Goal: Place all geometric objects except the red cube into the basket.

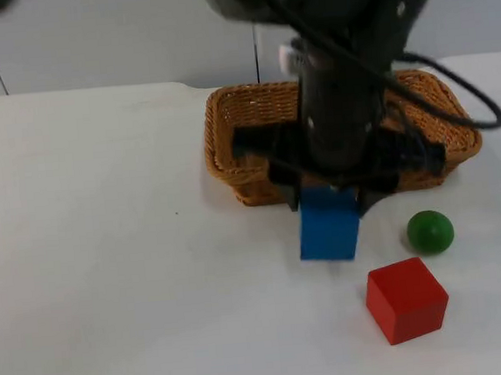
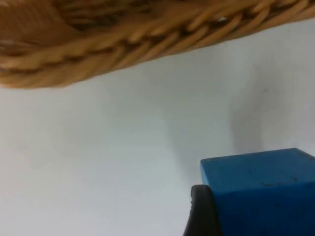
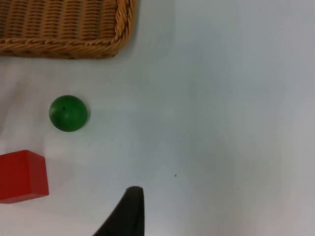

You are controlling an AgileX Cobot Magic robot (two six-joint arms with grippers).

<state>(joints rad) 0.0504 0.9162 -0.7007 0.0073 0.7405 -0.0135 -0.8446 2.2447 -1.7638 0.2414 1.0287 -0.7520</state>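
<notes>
Holding the blue block (image 1: 327, 225), the left gripper (image 1: 329, 200) is hanging just in front of the basket (image 1: 229, 145), close above the table (image 1: 98, 253). Its fingers are squeezing shut on the block, one on each side, and in the left wrist view one black finger (image 2: 202, 211) is pressing against the block's side (image 2: 261, 191) while the basket's woven rim (image 2: 128, 44) is sitting just ahead. The block is not in the basket yet; it is hanging low, lower than the rim, I think. Going on to the right, the green ball (image 1: 430, 231) is sitting on the table beside the block, and the red cube (image 1: 407, 299) is sitting near the ball, a little closer to the camera. The right arm is waiting, and its gripper is looking down on the ball (image 3: 68, 113), the cube (image 3: 22, 176) and a corner of the basket (image 3: 74, 34); I cannot tell if that gripper is open or shut. Things could go wrong from here. If the block is moving forward while it is this low, it could be bumping the rim and pushing the basket away, or slipping out of the fingers. A falling block could be hitting the ball and making it roll off. The red cube should be staying where it is.
</notes>
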